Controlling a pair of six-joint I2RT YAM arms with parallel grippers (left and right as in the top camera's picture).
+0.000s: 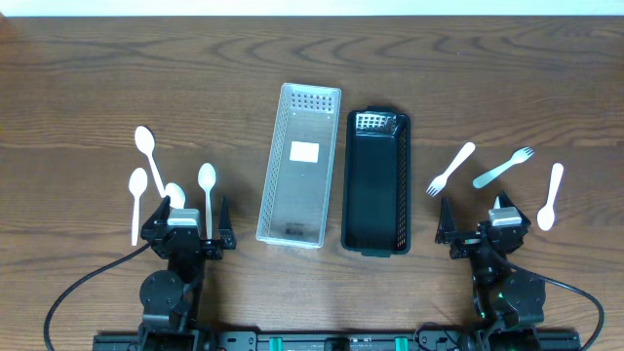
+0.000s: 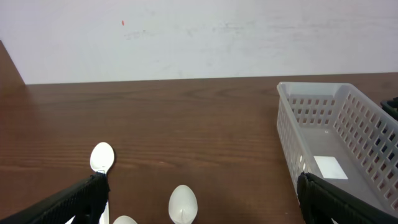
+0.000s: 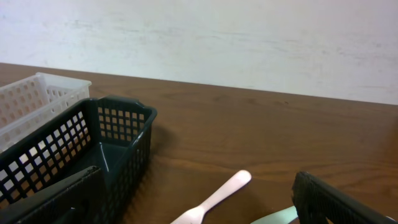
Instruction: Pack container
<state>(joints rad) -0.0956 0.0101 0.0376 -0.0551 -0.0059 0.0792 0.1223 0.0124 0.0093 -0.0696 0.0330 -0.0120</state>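
An empty white basket (image 1: 276, 166) and an empty black basket (image 1: 403, 185) stand side by side at the table's middle. Several white spoons (image 1: 207, 185) lie to the left. A white fork (image 1: 450, 169), a pale green fork (image 1: 503, 168) and a white spoon (image 1: 552, 195) lie to the right. My left gripper (image 1: 193, 224) is open and empty, just near of the spoons; its wrist view shows the open jaws (image 2: 202, 186), spoon bowls (image 2: 183, 204) between them and the white basket (image 2: 289, 130). My right gripper (image 1: 480, 227) is open and empty, near of the forks; its wrist view shows the open jaws (image 3: 198, 183), the white fork (image 3: 217, 196) and the black basket (image 3: 118, 104).
The wooden table runs to a pale wall at the back. The white basket has a white label on its floor (image 1: 305, 151). The arm bases and cables sit at the near edge.
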